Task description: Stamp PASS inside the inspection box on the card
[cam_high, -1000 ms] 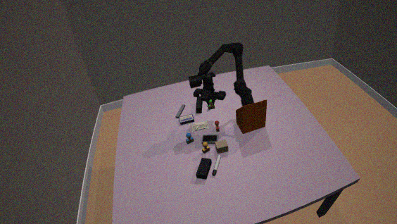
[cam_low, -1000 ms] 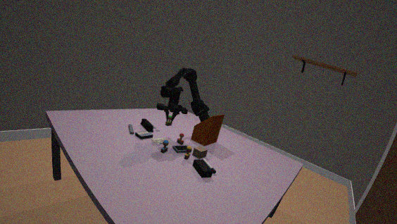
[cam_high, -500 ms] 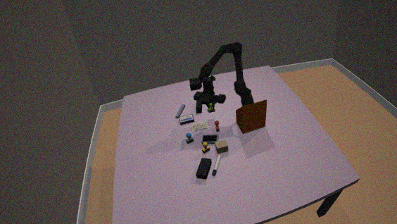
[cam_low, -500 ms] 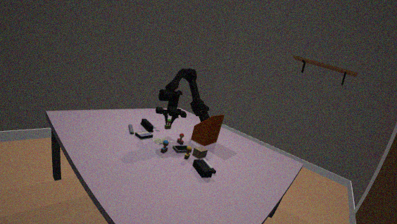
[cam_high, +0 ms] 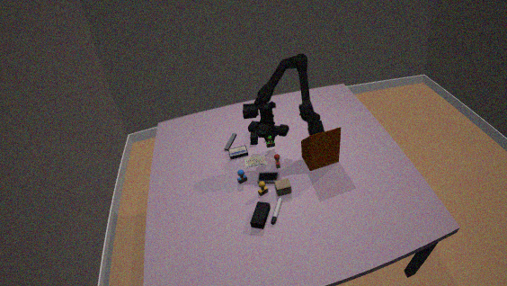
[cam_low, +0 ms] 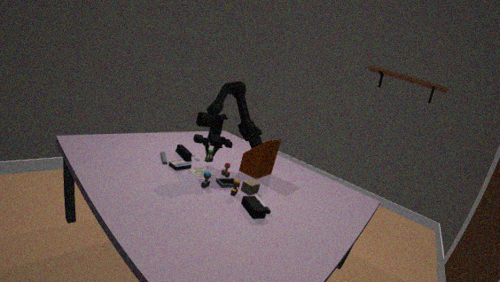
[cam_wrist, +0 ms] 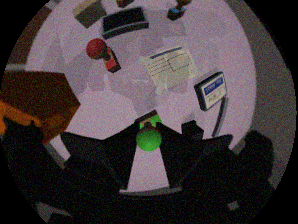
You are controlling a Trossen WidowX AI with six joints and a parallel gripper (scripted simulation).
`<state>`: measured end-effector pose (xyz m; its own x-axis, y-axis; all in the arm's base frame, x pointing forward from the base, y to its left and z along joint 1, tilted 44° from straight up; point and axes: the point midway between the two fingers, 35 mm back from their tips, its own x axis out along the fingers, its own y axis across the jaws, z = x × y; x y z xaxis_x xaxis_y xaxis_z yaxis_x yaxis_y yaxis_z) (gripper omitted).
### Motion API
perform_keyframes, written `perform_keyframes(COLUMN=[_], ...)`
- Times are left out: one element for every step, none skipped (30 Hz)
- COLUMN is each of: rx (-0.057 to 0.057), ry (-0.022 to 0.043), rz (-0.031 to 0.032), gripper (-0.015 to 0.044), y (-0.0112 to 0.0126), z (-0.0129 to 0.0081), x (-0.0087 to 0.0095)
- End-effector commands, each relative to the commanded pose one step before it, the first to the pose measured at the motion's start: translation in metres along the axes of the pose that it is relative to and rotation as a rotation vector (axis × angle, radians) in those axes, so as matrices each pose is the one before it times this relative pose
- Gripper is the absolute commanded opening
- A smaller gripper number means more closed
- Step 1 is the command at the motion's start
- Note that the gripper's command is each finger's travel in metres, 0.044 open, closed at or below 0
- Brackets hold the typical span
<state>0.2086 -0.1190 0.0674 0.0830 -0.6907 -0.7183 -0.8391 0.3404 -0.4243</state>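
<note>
My gripper (cam_high: 270, 141) (cam_low: 209, 154) (cam_wrist: 148, 124) is shut on the green-knobbed stamp (cam_high: 270, 139) (cam_low: 210, 152) (cam_wrist: 148, 139) and holds it upright above the table. The white printed card (cam_high: 255, 160) (cam_low: 198, 170) (cam_wrist: 169, 68) lies flat just in front of the gripper. A dark flat tray-like pad (cam_high: 268, 176) (cam_low: 225, 182) (cam_wrist: 124, 23) lies beyond the card. A small white box with a blue top (cam_high: 238, 151) (cam_low: 179, 165) (cam_wrist: 212, 90) sits beside the card. The stamp's underside is hidden.
A red stamp (cam_high: 277, 159) (cam_low: 226, 168) (cam_wrist: 101, 52), a blue stamp (cam_high: 242, 175) (cam_wrist: 180, 2) and a yellow stamp (cam_high: 262, 187) stand around the card. A tan block (cam_high: 283, 186), black box (cam_high: 260, 214), pen (cam_high: 276, 210), grey bar (cam_high: 230, 141) and upright brown board (cam_high: 321, 148) (cam_wrist: 36, 99) are nearby.
</note>
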Motion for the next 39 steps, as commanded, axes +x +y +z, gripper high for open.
perform_keyframes(rx=[-0.0074,0.0000,-0.0001,-0.0001,-0.0001,-0.0001,-0.0001,-0.0001,-0.0001,-0.0001,0.0000,0.0076,0.0000,0.0000,0.0000,0.0000,0.0000,0.0000,0.0000,0.0000,0.0000,0.0000,0.0000,0.0000,0.0000,-0.0003,-0.0006,-0.0009,-0.0011,-0.0012,-0.0013,-0.0013,-0.0010,-0.0005,-0.0002,0.0000,0.0000,0.0000,0.0000], ry=[-0.00138,0.00037,0.00040,0.00042,0.00045,0.00048,0.00051,0.00054,0.00057,0.00047,0.00029,0.00207,0.00000,0.00000,0.00000,0.00000,0.00000,0.00000,0.00000,0.00000,0.00000,0.00000,0.00000,-0.00144,-0.00400,-0.00559,-0.00517,-0.00316,-0.00122,0.00062,0.00233,0.00388,0.00409,0.00285,0.00101,0.00000,0.00000,0.00000,0.00000], rz=[0.00361,-0.00029,-0.00030,-0.00032,-0.00034,-0.00035,-0.00036,-0.00038,-0.00039,-0.00032,-0.00019,-0.00296,0.00000,0.00000,0.00000,0.00000,0.00000,0.00000,0.00000,0.00000,0.00000,0.00000,0.00000,0.00078,0.00228,0.00353,0.00385,0.00301,0.00196,0.00072,-0.00068,-0.00224,-0.00299,-0.00234,-0.00087,0.00000,0.00000,0.00000,0.00000], gripper=[0.0000,0.0000,0.0000,0.0000,0.0000,0.0000,0.0000,0.0000,0.0000,0.0000,0.0000,0.0026,0.0053,0.0079,0.0105,0.0131,0.0157,0.0184,0.0210,0.0236,0.0253,0.0253,0.0253,0.0253,0.0253,0.0253,0.0253,0.0253,0.0253,0.0253,0.0253,0.0253,0.0253,0.0253,0.0253,0.0253,0.0253,0.0253,0.0253], y=[0.00142,0.00008,0.00009,0.00010,0.00010,0.00011,0.00012,0.00013,0.00014,0.00011,0.00007,-0.00136,0.00000,0.00000,0.00000,0.00000,0.00000,0.00000,0.00000,0.00000,0.00000,0.00000,0.00000,-0.00029,-0.00079,-0.00101,-0.00076,-0.00022,0.00026,0.00068,0.00102,0.00128,0.00114,0.00071,0.00024,0.00000,0.00000,0.00000,0.00000], z=[0.00006,-0.00020,-0.00021,-0.00023,-0.00024,-0.00025,-0.00027,-0.00028,-0.00029,-0.00024,-0.00015,-0.00022,0.00000,0.00000,0.00000,0.00000,0.00000,0.00000,0.00000,0.00000,0.00000,0.00000,0.00000,0.00064,0.00180,0.00262,0.00259,0.00177,0.00088,-0.00006,-0.00104,-0.00203,-0.00235,-0.00172,-0.00063,0.00000,0.00000,0.00000,0.00000], x=[0.00598,0.00157,0.00156,0.00156,0.00155,0.00155,0.00154,0.00154,0.00153,0.00120,0.00072,-0.00332,0.00000,0.00000,0.00000,0.00000,0.00000,0.00000,0.00000,0.00000,0.00000,0.00000,0.00000,-0.00188,-0.00572,-0.00975,-0.01263,-0.01301,-0.01328,-0.01348,-0.01361,-0.01362,-0.01081,-0.00647,-0.00215,0.00000,0.00000,0.00000,0.00000])
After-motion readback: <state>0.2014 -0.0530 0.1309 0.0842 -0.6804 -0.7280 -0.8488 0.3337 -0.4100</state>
